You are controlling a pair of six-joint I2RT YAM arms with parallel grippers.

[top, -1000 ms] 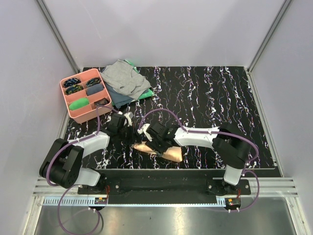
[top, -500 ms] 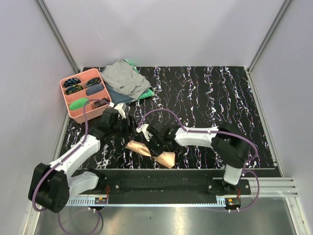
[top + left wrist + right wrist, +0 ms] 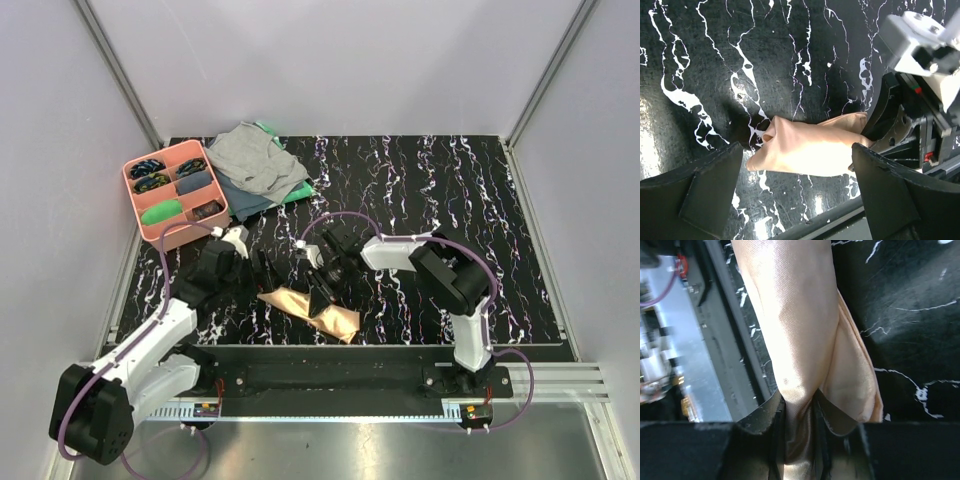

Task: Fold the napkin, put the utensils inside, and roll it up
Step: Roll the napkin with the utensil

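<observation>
Napkin (image 3: 306, 311): peach-orange satin w/ slight sheen, rolled into a soft, lumpy tube. Lay on table (image 3: 450, 200) nr its 6 o'clock edge, long axis approx 10-to-4 o'clock in top view. Cloth was pinched in right hand (image 3: 799, 412).

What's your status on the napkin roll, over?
Left gripper open over the napkin. Right gripper shut on the roll. Utensils not visible. Pink tray, grey cloth sit far back-left, apart.
</observation>
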